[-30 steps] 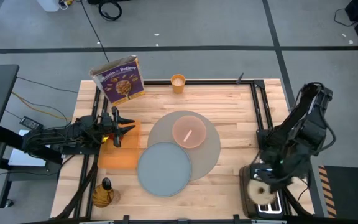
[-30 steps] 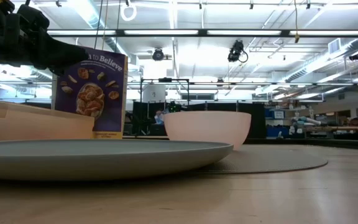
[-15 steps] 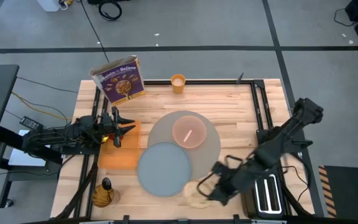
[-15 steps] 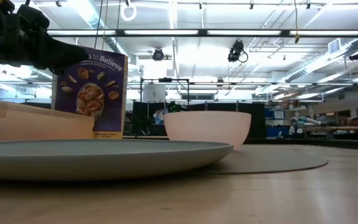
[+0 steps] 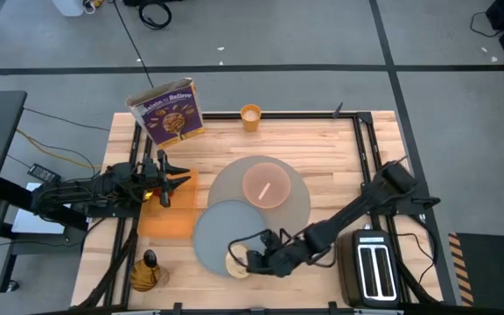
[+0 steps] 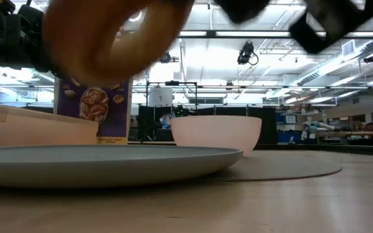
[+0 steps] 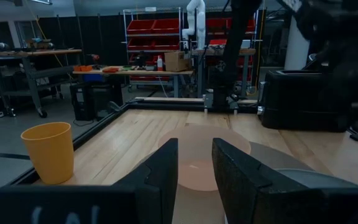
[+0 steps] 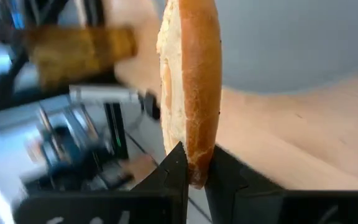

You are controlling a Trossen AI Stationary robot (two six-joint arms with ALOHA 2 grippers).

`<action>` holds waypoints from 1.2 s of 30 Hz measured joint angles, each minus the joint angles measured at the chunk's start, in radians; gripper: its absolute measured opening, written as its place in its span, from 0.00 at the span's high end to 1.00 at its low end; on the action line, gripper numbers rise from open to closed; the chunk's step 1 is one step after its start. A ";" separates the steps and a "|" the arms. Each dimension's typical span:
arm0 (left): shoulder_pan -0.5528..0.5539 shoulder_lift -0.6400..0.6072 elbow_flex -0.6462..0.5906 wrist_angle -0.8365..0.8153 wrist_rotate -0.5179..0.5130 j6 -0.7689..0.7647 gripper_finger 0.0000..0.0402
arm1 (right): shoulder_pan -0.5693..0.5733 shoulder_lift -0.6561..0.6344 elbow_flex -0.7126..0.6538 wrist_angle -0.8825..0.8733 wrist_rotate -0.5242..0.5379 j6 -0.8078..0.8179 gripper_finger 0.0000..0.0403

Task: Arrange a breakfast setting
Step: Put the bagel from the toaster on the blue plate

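Observation:
My right gripper is shut on the toast slice over the near right rim of the grey plate. The plate overlaps the round mat. The pink bowl stands on the mat. The orange cup stands at the far edge. My left gripper waits open over the orange cloth. The apple shows partly under my left gripper. In the low view the toast is a blur high above the plate. My right gripper pinches the toast slice between its two fingers, one on each flat face, at one edge of the slice. The slice stands out edge-on beyond the fingertips. The arm reaches in from the table's right. The toast is lifted clear of the plate.
The black toaster stands at the near right corner. A cereal box stands at the far left. A small dark-topped amber bottle stands at the near left corner. A black frame rail runs along the table's sides.
My right gripper has swung from the toaster toward the table's left along the near edge, carrying the toast slice, which is now clear of the toaster and over the plate's near right rim.

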 joint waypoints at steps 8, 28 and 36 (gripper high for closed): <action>0.000 0.000 0.000 0.000 0.000 0.000 0.73 | -0.044 0.121 0.000 0.102 0.166 0.158 0.90; 0.000 0.000 0.000 0.006 0.000 0.000 0.73 | -0.110 0.134 0.001 0.062 0.045 0.077 0.72; 0.000 0.000 0.000 0.007 0.000 0.000 0.73 | -0.114 0.129 0.001 0.063 -0.010 0.062 0.66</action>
